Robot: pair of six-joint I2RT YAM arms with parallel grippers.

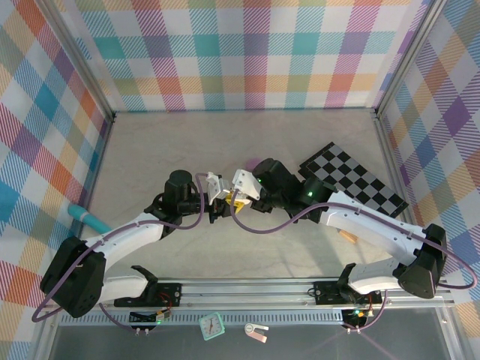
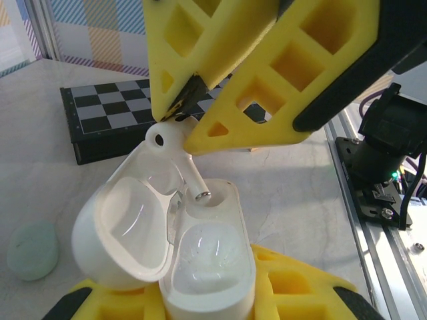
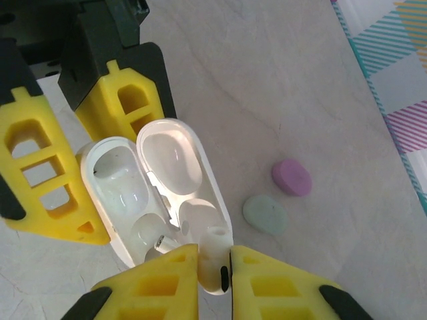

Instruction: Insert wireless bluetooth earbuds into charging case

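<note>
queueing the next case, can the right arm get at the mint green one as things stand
Likely not yet: the right end effector is shut on a white earbud at the white case. The mint green case itself lies uncovered on the table.

Tabletop open far and left; checkerboard blocks right; purple case, mint case lie centre.
</note>
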